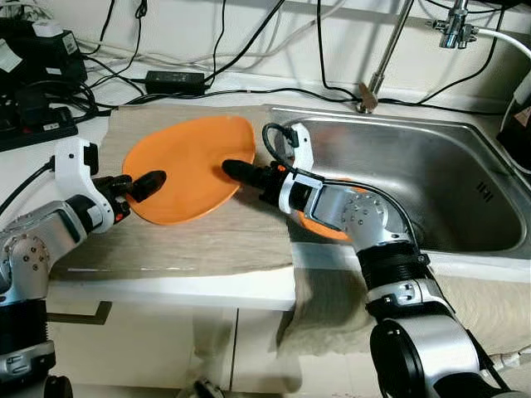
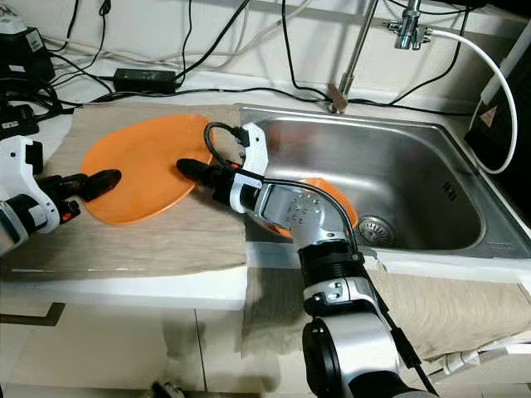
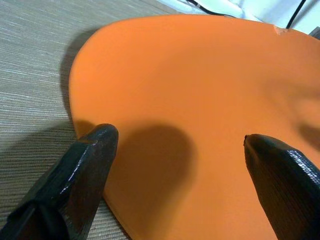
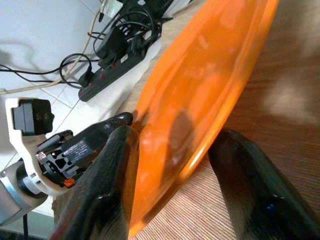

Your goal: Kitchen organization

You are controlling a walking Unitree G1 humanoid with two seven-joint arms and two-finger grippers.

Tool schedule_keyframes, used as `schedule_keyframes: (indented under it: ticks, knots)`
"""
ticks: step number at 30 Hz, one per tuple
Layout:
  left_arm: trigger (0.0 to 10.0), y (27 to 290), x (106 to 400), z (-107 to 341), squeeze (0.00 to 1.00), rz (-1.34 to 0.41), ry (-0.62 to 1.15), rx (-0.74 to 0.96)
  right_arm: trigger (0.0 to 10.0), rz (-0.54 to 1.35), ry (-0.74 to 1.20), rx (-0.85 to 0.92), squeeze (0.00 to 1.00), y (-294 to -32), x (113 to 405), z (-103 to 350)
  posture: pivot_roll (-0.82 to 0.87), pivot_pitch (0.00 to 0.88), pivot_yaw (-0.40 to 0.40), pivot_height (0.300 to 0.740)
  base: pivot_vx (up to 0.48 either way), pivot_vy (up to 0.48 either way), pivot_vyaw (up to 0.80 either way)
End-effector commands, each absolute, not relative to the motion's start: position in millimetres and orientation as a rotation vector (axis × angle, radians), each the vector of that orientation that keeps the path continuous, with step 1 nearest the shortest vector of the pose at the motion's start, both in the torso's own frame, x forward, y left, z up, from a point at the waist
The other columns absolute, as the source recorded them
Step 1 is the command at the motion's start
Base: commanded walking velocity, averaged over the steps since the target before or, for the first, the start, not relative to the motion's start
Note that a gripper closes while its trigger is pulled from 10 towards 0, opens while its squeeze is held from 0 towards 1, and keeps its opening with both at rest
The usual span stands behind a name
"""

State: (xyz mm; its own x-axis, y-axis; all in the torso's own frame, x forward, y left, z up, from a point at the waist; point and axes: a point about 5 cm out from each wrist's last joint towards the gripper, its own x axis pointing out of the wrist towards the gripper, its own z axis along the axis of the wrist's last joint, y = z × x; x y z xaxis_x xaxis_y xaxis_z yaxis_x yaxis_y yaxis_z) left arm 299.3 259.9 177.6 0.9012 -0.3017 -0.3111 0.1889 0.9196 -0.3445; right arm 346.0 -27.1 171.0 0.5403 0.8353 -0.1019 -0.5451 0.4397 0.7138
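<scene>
The orange plate (image 1: 189,166) is held up over the mat-covered tabletop (image 1: 207,240) beside the sink (image 1: 431,182), with the spread left claw (image 1: 143,186) and closed right claw (image 1: 239,172) at opposite rims, apparently mid-handover; next, the left one must pinch firmly.

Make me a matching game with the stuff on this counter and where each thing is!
Things:
1. large flat orange plate
2. second orange dish
3. black power adapter
4. left hand

Places:
A. inside the steel sink
B. by the wall, among cables
C. above the beige mat, between both hands
D. at the plate's left edge, opposite the right hand

Pairs: 1-C, 2-A, 3-B, 4-D
</scene>
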Motion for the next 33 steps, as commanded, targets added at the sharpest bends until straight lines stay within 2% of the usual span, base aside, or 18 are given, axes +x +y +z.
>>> schedule_keyframes:
  ticks: [1, 33]
  knots:
    - [10.0, 249.1, 292.8, 143.3, 0.73, -0.272, 0.534, -0.347, 0.0, 0.894, 0.457, 0.682, 0.00, -29.2, 350.5, 178.6, -0.02, 0.000, -0.093, 0.740, 0.000, 0.000, 0.00]
    - [10.0, 246.2, 291.6, 143.1, 0.73, -0.286, 0.525, -0.356, 0.0, 0.886, 0.454, 0.697, 0.00, -31.5, 354.8, 174.5, -0.02, 0.000, -0.093, 0.740, 0.000, 0.000, 0.00]
